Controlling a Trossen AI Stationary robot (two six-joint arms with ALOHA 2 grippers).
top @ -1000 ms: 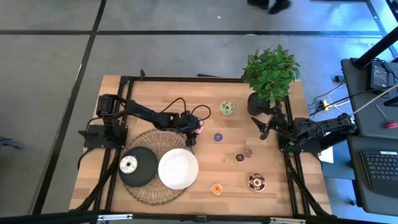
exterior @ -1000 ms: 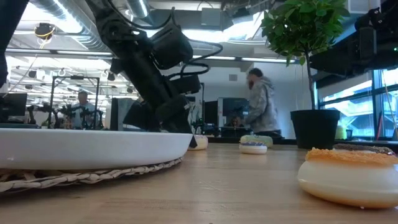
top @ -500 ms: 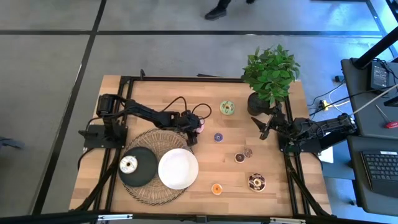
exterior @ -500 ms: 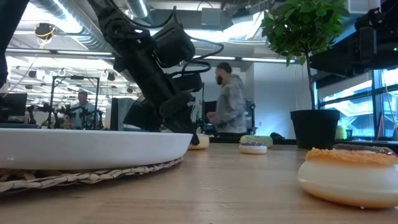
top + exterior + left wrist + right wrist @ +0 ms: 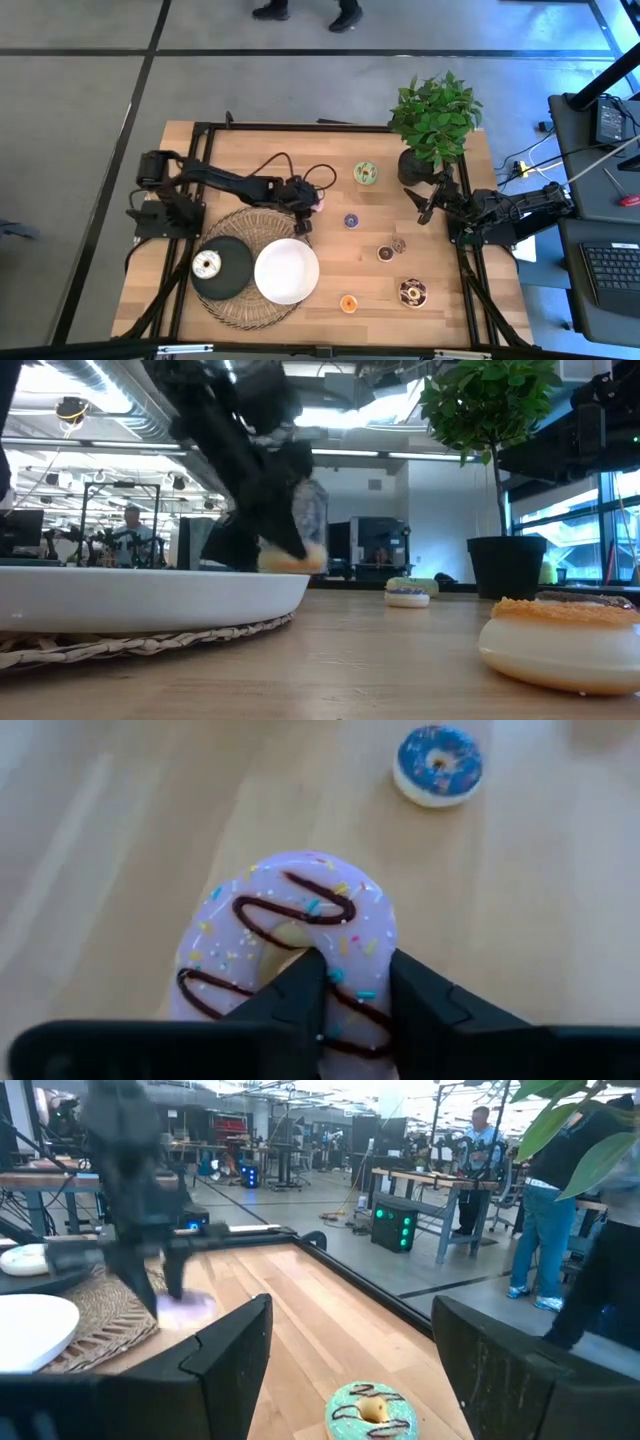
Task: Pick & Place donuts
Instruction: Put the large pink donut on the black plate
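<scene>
Pale wood table (image 5: 250,165), bare boards open between the wicker mat (image 5: 236,225) and the plant pot (image 5: 415,165). Left gripper (image 5: 352,982) pinches the lilac donut (image 5: 290,955), glossy ring with brown zigzag and sprinkles, lifted clear of the wood just beyond the mat's far edge. Blue donut (image 5: 438,764) lies near, apart. Green donut (image 5: 366,174), two small brown donuts (image 5: 391,249), orange donut (image 5: 348,303), dark sprinkled donut (image 5: 412,292) scattered right of the white plate (image 5: 287,270). White donut (image 5: 206,264) sits on the black plate (image 5: 235,270). Right gripper (image 5: 425,208) waits spread beside the pot.
</scene>
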